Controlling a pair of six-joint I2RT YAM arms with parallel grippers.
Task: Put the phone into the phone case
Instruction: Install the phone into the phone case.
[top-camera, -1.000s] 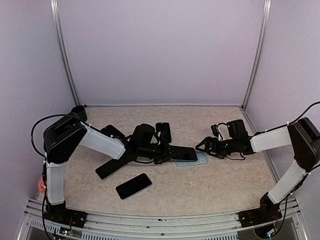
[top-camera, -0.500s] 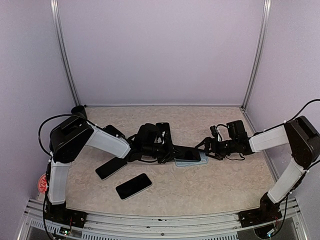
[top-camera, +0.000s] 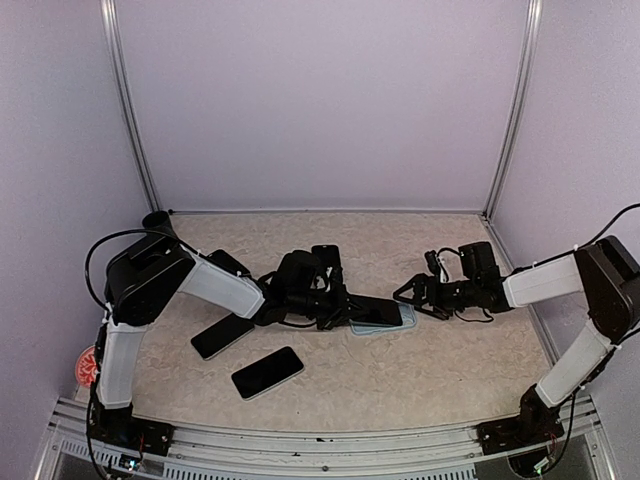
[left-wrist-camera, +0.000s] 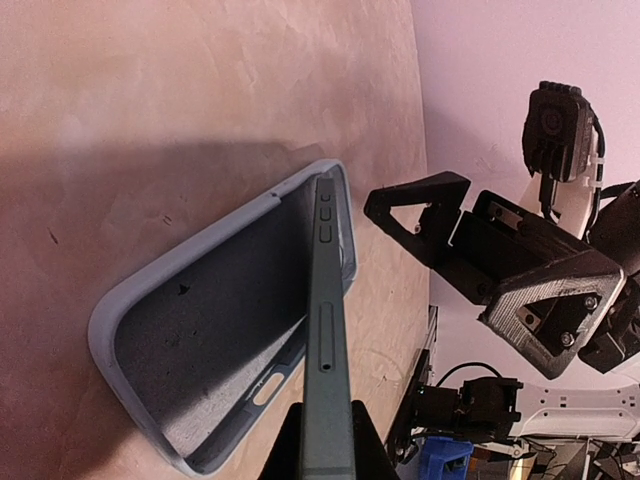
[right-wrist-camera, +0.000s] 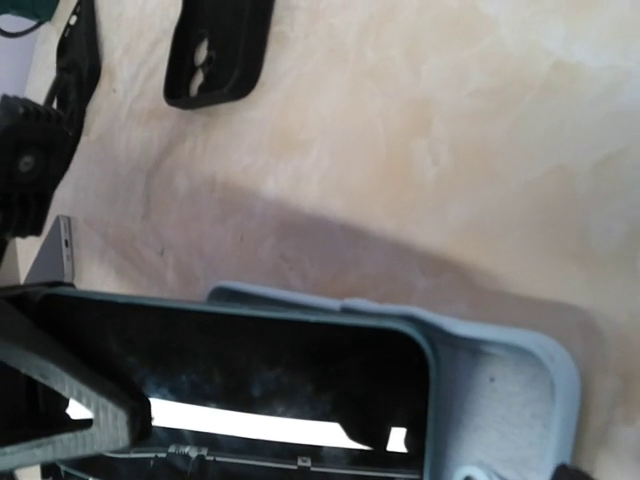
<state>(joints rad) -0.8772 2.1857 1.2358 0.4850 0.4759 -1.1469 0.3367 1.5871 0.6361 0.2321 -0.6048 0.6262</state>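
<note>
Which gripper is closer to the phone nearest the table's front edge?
Left. The left gripper, holding the task phone, sits behind-right of the front phone; the right gripper is farther right.

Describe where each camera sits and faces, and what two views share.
Top external: above and behind, looking down at the table; both arms show.
Left wrist: low, facing along the phone toward the right gripper; own fingertips show.
Right wrist: low, facing the phone and case; one own finger shows.
Shared: both wrist views show phone and case.
</note>
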